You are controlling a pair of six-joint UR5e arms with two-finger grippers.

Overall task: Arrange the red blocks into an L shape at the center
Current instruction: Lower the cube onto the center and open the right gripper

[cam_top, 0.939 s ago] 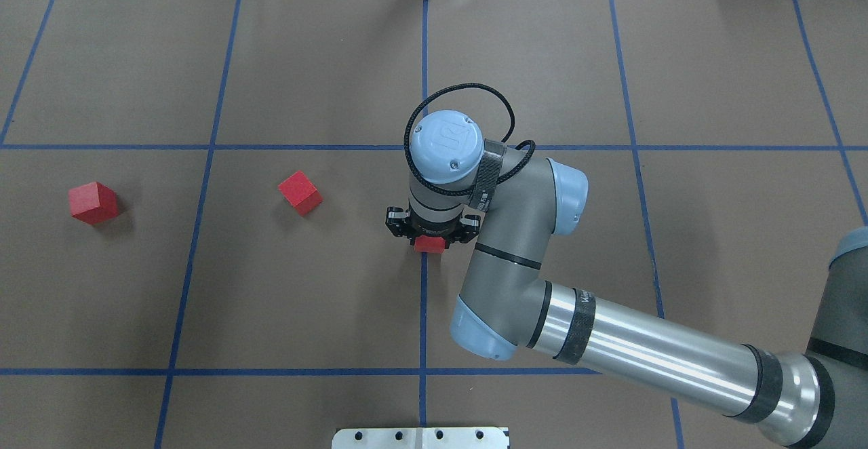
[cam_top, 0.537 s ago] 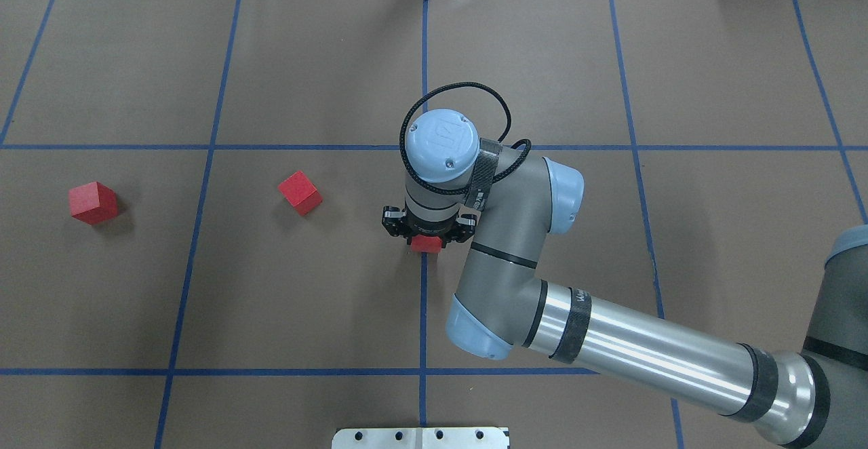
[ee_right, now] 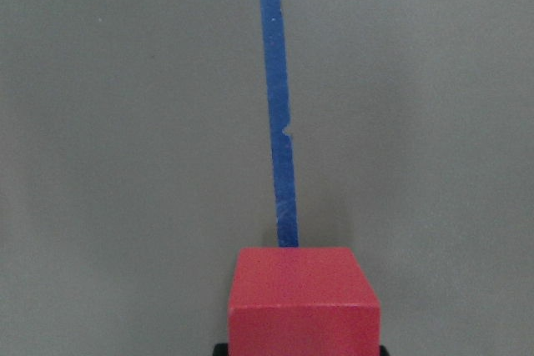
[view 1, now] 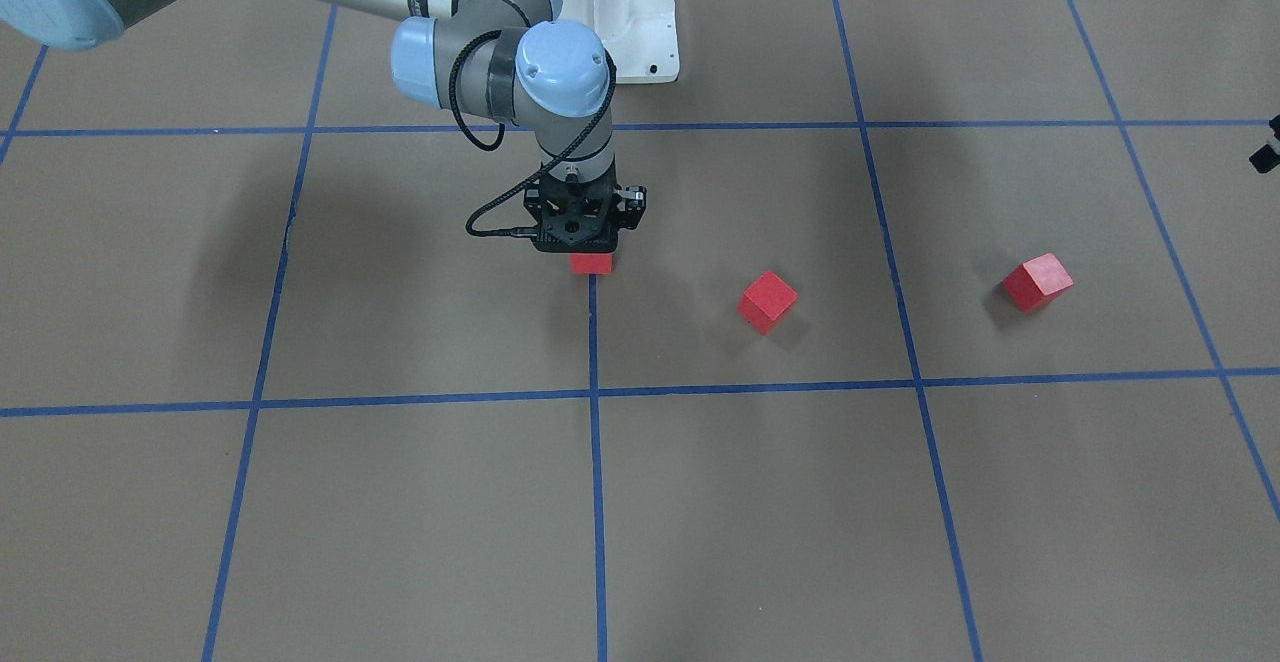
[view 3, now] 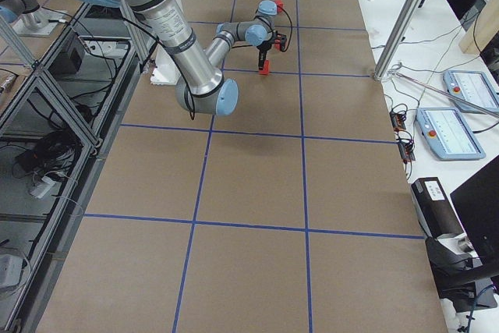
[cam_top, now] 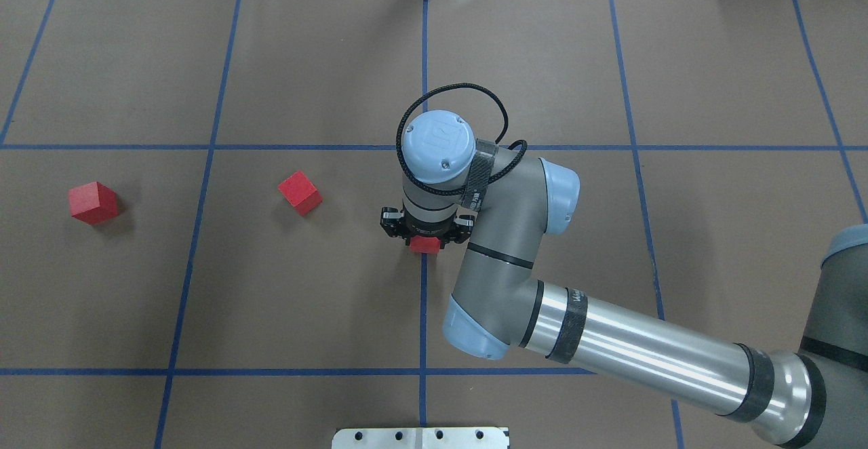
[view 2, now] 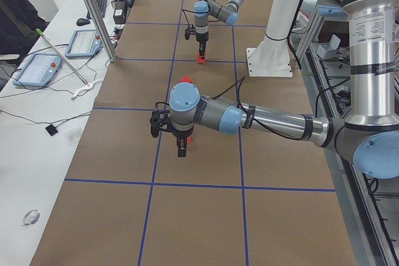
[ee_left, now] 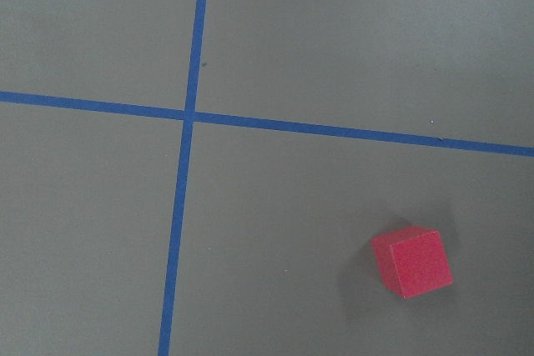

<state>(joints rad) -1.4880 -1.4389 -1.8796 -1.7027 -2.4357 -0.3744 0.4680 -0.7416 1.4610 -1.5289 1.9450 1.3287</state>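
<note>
Brown paper-covered table (cam_top: 305, 300) w/ blue tape grid; middle row is the work zone. Big grey-and-silver right arm (cam_top: 630, 354) reaches in from robot's R side to the middle blue tape line (cam_top: 423, 313), wrist pointing straight down. Grey left arm (view 2: 274, 119) shows best in the side view, over the table's L part. Its left gripper (view 2: 181, 147) hangs above the paper; can't tell if spread or pressed together. Black two-finger right gripper (cam_top: 425, 235) pinches one small matte red cube (ee_right: 303, 302), square to the grid, on the tape line at the center (cam_top: 400, 266). Can't tell if it touches paper. The other two red blocks are loose in the same row, both to robot's L of the tool. Nearer cube (cam_top: 300, 192) is in the sq just L of the line, apart from the tool. Outer cube (cam_top: 93, 202) is one sq further, well apart. Both are twisted vs. the grid. Cubes, so no long axis; only yaw matters. Judgement: step = setting 1st block as the L's anchor, approx. a third along. Next fetch lies L of the tool. R arm is nearer the nearer cube, L arm prob. nearer the outer one. Each needs squaring before butting up.
</note>
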